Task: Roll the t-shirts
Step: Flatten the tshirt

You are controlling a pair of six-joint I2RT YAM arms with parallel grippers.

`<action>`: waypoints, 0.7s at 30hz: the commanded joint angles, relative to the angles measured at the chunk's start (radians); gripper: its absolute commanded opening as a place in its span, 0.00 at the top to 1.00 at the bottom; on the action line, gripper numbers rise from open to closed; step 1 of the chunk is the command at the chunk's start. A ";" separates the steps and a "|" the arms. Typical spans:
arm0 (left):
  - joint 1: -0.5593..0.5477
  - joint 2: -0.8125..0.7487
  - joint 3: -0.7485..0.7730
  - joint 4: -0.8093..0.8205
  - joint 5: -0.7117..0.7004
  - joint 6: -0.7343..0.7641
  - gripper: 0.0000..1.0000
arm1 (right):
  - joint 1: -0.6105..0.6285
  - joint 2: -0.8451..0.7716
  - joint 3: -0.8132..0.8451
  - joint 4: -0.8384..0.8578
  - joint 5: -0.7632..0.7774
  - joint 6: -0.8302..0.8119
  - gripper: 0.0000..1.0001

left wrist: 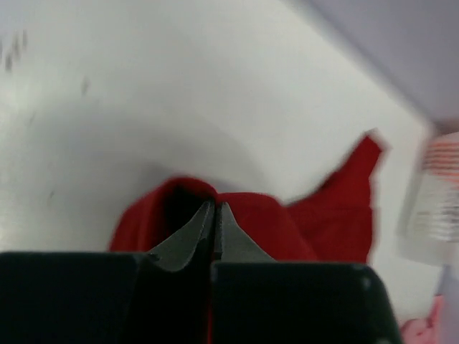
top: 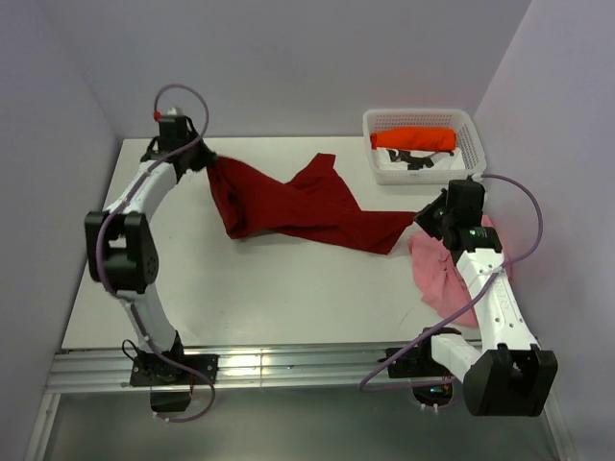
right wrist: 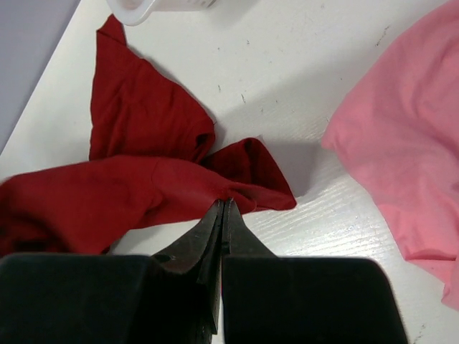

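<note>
The dark red t-shirt [top: 298, 206] lies crumpled and stretched across the middle of the table. My left gripper [top: 199, 159] is shut on its left end and holds that end raised; in the left wrist view the gripper [left wrist: 215, 204] has red cloth [left wrist: 315, 222] bunched round the tips. My right gripper [top: 423, 217] is shut on the shirt's right corner; its tips [right wrist: 224, 202] pinch the cloth's edge [right wrist: 136, 122]. The pink t-shirt [top: 434, 269] lies crumpled at the right edge, partly under my right arm, and shows in the right wrist view [right wrist: 409, 143]. The bright orange-red t-shirt [top: 413, 138] lies rolled in the basket.
The white mesh basket [top: 419, 114] stands at the back right corner, with a white cloth with black print beside the orange-red shirt. Its corner shows in the right wrist view [right wrist: 136, 11]. Walls close in the table at the back and both sides.
</note>
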 commanded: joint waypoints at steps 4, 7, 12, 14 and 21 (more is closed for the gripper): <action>-0.001 0.138 -0.113 -0.012 0.001 0.024 0.91 | -0.007 0.018 -0.002 0.034 0.008 -0.010 1.00; 0.009 0.167 -0.087 -0.041 -0.034 0.032 0.82 | -0.007 0.029 0.004 0.037 0.006 -0.015 1.00; 0.012 0.086 -0.126 -0.050 -0.076 0.026 0.41 | -0.006 0.038 0.009 0.042 0.005 -0.016 1.00; 0.010 -0.004 -0.154 -0.045 -0.089 0.027 0.35 | -0.007 0.036 0.003 0.044 0.006 -0.016 1.00; -0.054 -0.245 -0.315 -0.076 -0.089 0.047 0.33 | -0.007 0.039 -0.009 0.059 -0.009 -0.029 1.00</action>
